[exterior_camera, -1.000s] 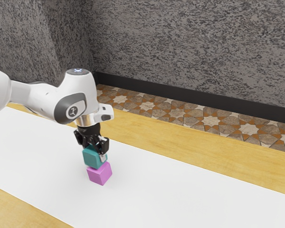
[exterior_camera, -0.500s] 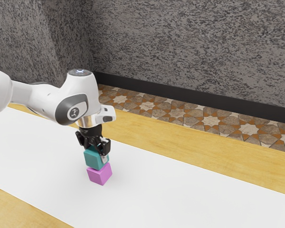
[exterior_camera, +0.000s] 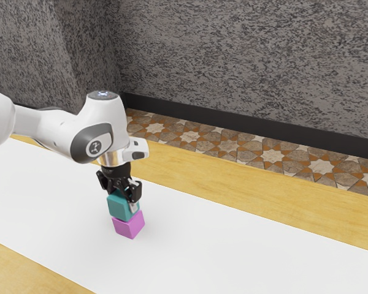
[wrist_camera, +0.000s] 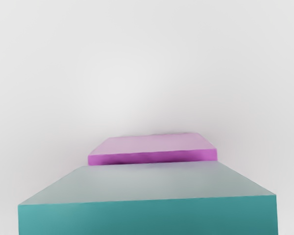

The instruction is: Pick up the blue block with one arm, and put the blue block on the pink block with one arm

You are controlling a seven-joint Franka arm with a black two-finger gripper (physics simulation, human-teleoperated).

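The blue block [exterior_camera: 118, 210], teal in colour, sits directly on top of the pink block [exterior_camera: 128, 226] on the white table strip [exterior_camera: 233, 245]. My gripper [exterior_camera: 122, 197] comes straight down from above, and its black fingers press the blue block's upper sides, so it is shut on that block. In the wrist view the blue block [wrist_camera: 147, 205] lies large just under my hand. Past its far edge the pink block [wrist_camera: 153, 148] sticks out, so the two are slightly offset.
The white strip runs across a wooden table [exterior_camera: 282, 196]. Behind the table lie a patterned tile floor [exterior_camera: 264, 150] and a speckled grey wall [exterior_camera: 245, 55]. No other objects stand near the stack.
My hand has sunk a little with the blue block, closing the small gap so the block now rests on the pink block. The pink block has stayed put.
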